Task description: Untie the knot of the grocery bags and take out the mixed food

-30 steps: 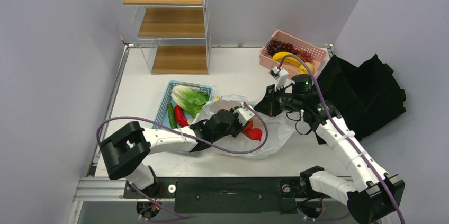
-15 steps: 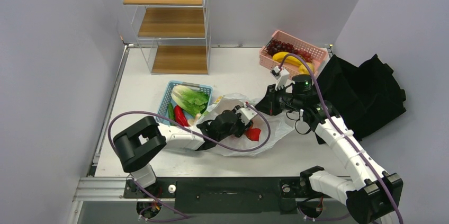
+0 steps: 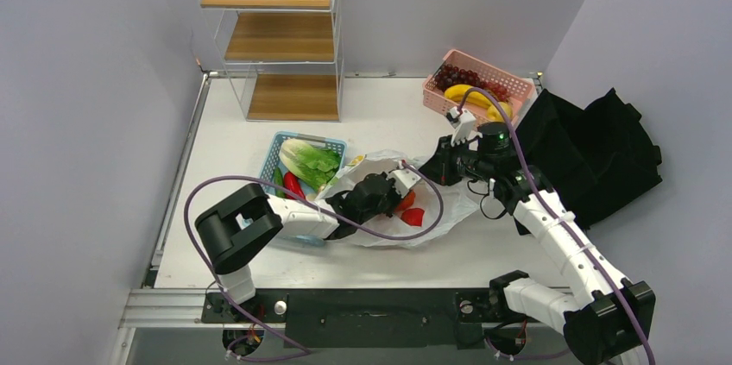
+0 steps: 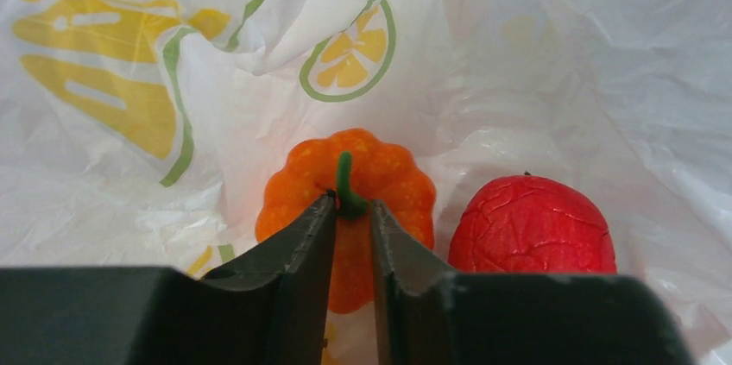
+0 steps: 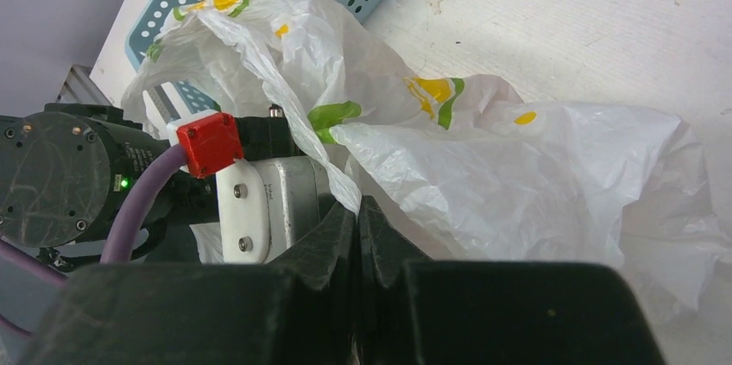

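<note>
Left tool (image 4: 352, 208) sat inside the open bag (image 4: 604, 54), jaws close together but not touching, tips on either side of the green stem of the small pumpkin (image 4: 393, 177). Whether they clamped the stem could not be told. A red apple (image 4: 531, 225) lay just beside the pumpkin on the bag film. Right tool (image 5: 356, 210) was closed on a fold of the bag's edge. The bag lay on the bench (image 3: 388, 115) next to a blue basket (image 3: 274, 154).

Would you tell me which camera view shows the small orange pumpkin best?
The left wrist view: the pumpkin sits centred, its green stem between the jaws. The top view shows only an orange-red glimpse inside the bag; the right wrist view shows just the grocery bag.
</note>
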You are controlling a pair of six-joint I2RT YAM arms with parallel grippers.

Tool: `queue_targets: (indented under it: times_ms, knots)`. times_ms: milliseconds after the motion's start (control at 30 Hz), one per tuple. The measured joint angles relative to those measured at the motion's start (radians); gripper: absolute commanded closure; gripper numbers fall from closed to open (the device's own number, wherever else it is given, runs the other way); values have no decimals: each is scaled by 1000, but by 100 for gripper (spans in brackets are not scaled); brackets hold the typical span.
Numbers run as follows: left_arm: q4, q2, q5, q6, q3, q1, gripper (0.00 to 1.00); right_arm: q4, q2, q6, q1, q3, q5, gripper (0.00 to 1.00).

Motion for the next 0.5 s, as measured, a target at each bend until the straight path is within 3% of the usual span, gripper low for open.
queue_targets:
  times_ms: [33,100,500]
  knots:
    - [6,4,3,0,0,1,93,2,0,0,0,-1,2,100]
    - [10,11,7,2,5,2,100,6,0,0,-1,-6,7,100]
    - [2,-45,78,26,28,11,100,-2,0,4,1,-24,-44,100]
